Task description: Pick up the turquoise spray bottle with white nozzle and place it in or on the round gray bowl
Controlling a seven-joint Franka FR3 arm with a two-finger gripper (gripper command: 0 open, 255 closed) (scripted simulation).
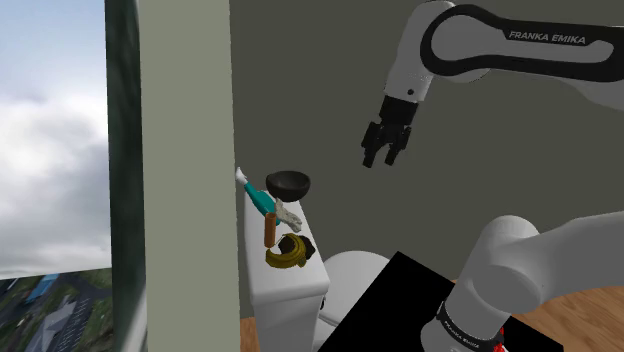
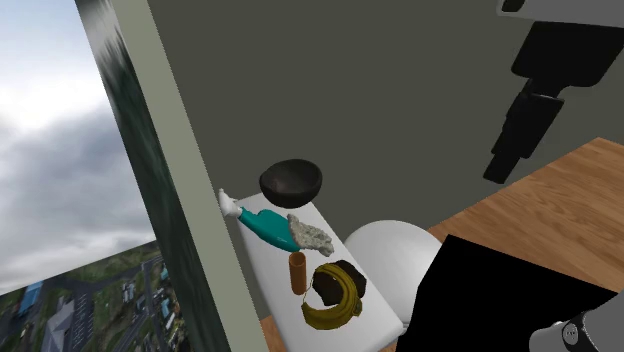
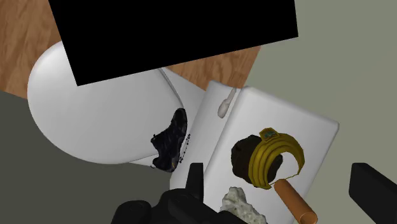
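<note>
- Arm (image 1: 500, 45): white with dark joints, reaching out above the toilet from the black stand (image 1: 400, 300).
- Toilet (image 2: 395, 250): white, lid closed, set against a grey-green wall on a wooden floor.
- Tank lid (image 2: 268, 268): a flat white top that carries most of the small items.
- Gripper (image 1: 385, 155): all black, empty, hanging in the air. In the wrist view its fingers (image 3: 194, 175) stand well apart.
- Bowl (image 1: 287, 183): round, dark grey, upright at the wall end of the tank lid.
- Spray bottle (image 1: 259, 198): lies on its side on the tank lid, just beside the bowl. It is well apart from the gripper, lower and toward the shoulder view's left, with the bowl roughly between the two. The body is turquoise and tapers to a white nozzle (image 2: 230, 205) that points at the wall corner. The base end meets a pale lump.
- Pale lump (image 2: 310, 235): rough, grey-white and stone-like.
- Yellow coil (image 2: 330, 305): ringed bands curled around a dark lump (image 2: 350, 278) at the lid's near end.
- Brown cylinder (image 2: 297, 271): small, between the pale lump and the coil.
</note>
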